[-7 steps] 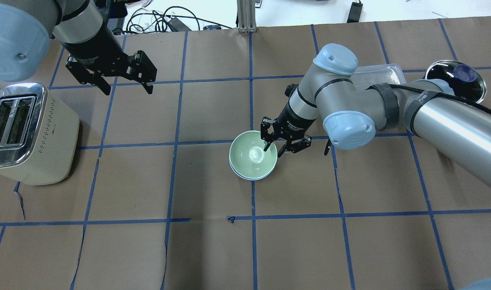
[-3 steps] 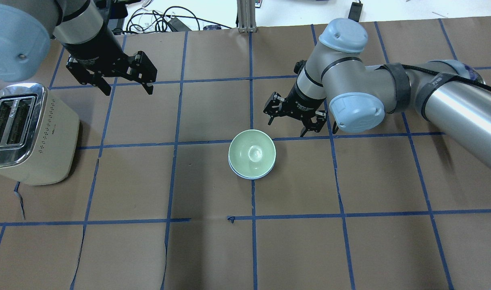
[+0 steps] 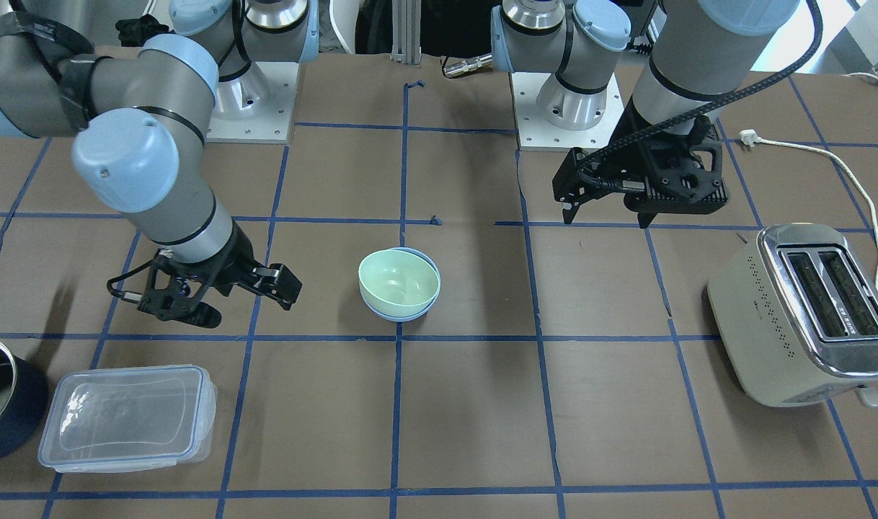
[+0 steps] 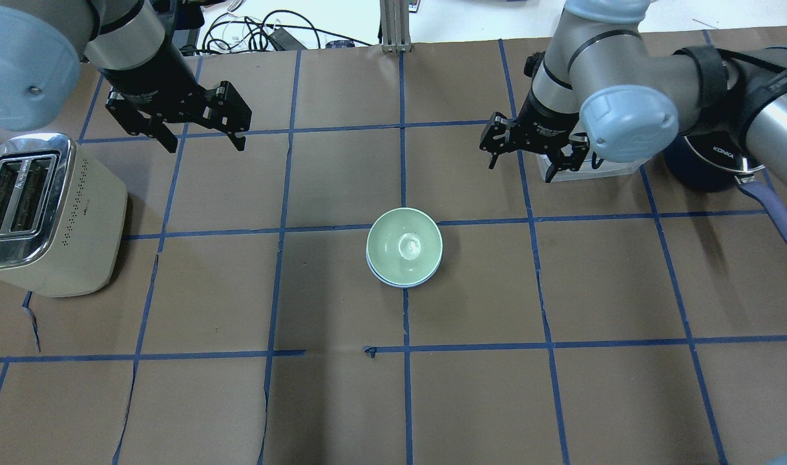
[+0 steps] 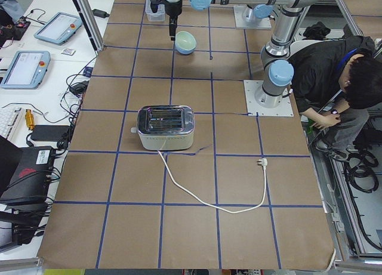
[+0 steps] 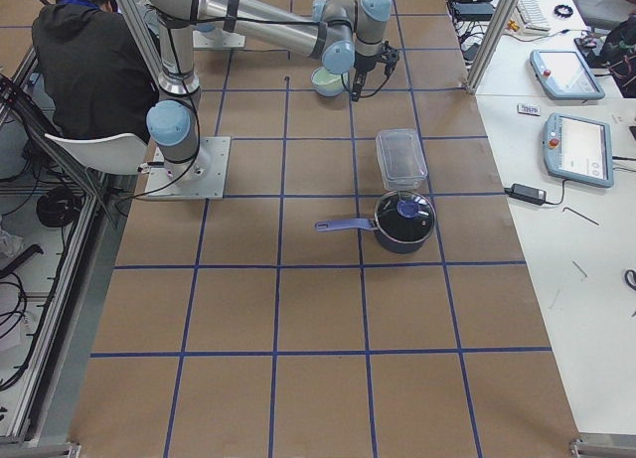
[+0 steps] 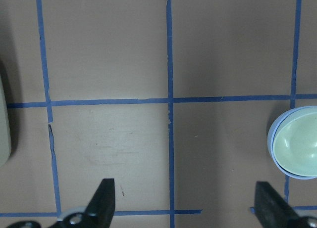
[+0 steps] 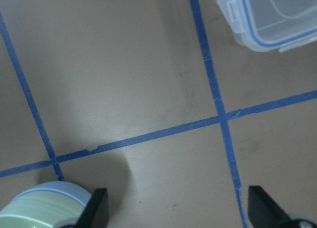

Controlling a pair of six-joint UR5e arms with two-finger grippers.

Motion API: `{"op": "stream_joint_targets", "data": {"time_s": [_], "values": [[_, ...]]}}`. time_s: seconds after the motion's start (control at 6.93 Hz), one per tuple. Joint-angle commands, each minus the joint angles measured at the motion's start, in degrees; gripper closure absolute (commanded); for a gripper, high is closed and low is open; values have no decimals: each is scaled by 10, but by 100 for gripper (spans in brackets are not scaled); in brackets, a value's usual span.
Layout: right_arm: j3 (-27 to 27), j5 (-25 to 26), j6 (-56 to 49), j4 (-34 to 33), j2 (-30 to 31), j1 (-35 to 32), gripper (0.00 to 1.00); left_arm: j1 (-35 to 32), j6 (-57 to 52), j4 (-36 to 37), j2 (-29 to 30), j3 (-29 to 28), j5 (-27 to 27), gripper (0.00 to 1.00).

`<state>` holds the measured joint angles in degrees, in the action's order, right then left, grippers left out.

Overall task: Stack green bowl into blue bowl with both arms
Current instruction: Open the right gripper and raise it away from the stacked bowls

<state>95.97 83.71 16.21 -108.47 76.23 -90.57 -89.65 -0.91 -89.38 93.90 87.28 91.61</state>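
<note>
At the table's centre, the green bowl [image 4: 404,244] is sitting nested in the blue bowl [image 7: 271,137]. The left gripper [image 4: 206,145] and right gripper [image 4: 520,171] are hovering spread, empty, well apart. Both bowls are probably light, stiff and slick; the rim is offering the best pinch.

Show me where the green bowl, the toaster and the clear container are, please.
green bowl [image 4: 404,245], overhead exterior view, inside bottom.
toaster [image 3: 765,323], exterior front-facing view, cream side wall.
clear container [image 3: 125,414], exterior front-facing view, middle of its lid.
</note>
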Motion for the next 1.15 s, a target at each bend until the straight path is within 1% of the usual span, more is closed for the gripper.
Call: {"op": "stream_joint_targets", "data": {"time_s": [0.0, 0.14, 0.29, 0.43, 0.58, 0.72, 0.87, 1.01], "values": [[-11, 7, -72, 19, 59, 16, 0, 0, 6, 1, 0, -1, 0, 0], [-5, 4, -78, 34, 100, 15, 0, 0, 16, -1, 0, -6, 1, 0], [-5, 4, -82, 73, 125, 15, 0, 0, 42, -1, 0, -8, 6, 0], [-12, 2, -111, 131, 150, 15, 0, 0, 45, -1, 0, -9, 5, 0], [-12, 5, -121, 149, 164, 15, 0, 0, 45, -1, 0, -8, 2, 0], [-17, 11, -125, 174, 166, 15, 0, 0, 45, -1, -1, -5, 3, 0], [-26, 11, -129, 178, 162, 15, 0, 0, 45, -1, -2, -4, 4, 0], [-32, 12, -149, 200, 162, 16, 0, 0, 45, 0, -2, -3, 4, 0]]}}
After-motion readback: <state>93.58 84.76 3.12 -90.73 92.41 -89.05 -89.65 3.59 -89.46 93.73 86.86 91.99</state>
